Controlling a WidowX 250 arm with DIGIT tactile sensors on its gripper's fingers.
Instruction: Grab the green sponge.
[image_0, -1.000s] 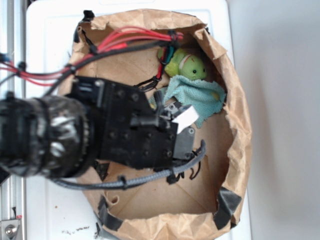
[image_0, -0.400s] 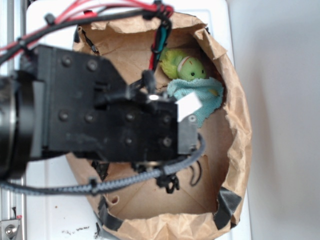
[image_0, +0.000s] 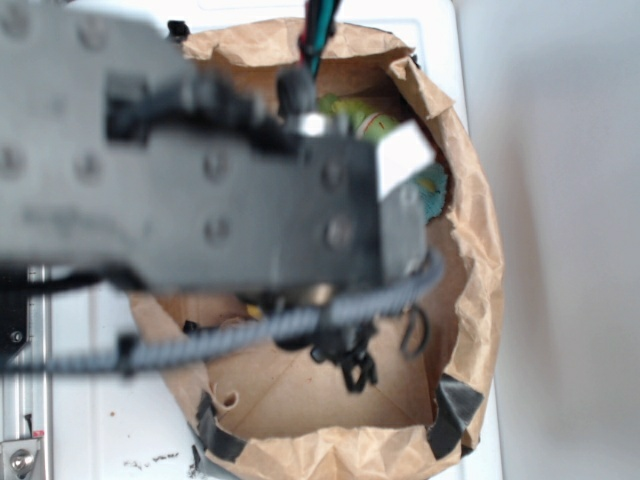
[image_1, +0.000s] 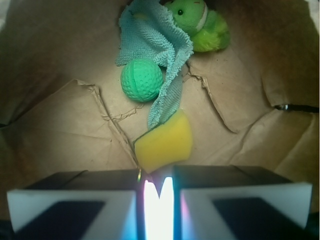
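Wrist: creased brown paper bag (image_1: 235, 100) floor.

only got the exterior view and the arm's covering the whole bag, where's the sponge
Observer: In the wrist view, a yellow block sponge with a dark green edge sits just ahead of the claw.
Operator: anything touching it
Observer: A teal terry cloth trails down to its top corner.
Operator: has the claw got it
Observer: No. The fingers stand close together with a thin bright gap, and the sponge's lower tip meets that gap.
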